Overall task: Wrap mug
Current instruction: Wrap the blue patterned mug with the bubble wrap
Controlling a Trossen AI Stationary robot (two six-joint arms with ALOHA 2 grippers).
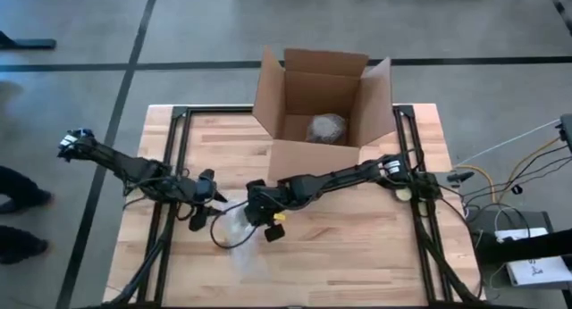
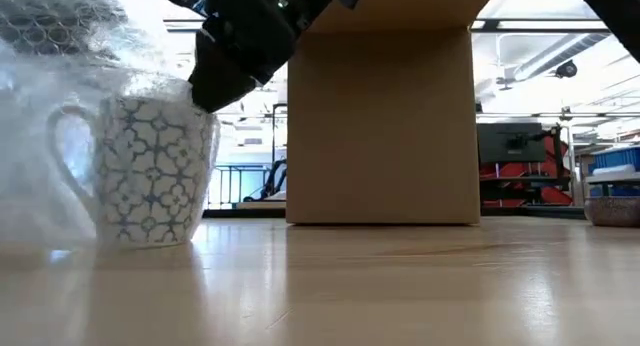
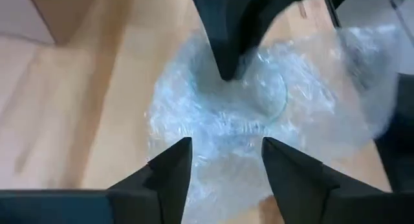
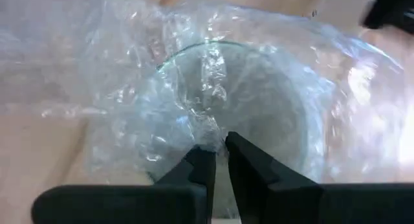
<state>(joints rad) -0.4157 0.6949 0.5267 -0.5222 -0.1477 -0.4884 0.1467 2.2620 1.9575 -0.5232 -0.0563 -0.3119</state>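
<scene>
Mug (image 2: 150, 171), blue-patterned white, upright in bubble wrap (image 4: 129, 88).

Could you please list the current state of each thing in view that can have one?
Mug: upright on the table, partly draped in bubble wrap.
Bubble wrap: crumpled over the mug's mouth, not fully wrapped.
Right claw: nearly shut, pinching the wrap over the mug.
Left claw: open, hovering beside the wrap.
Cardboard box: flaps open, holding a wrapped bundle.
</scene>
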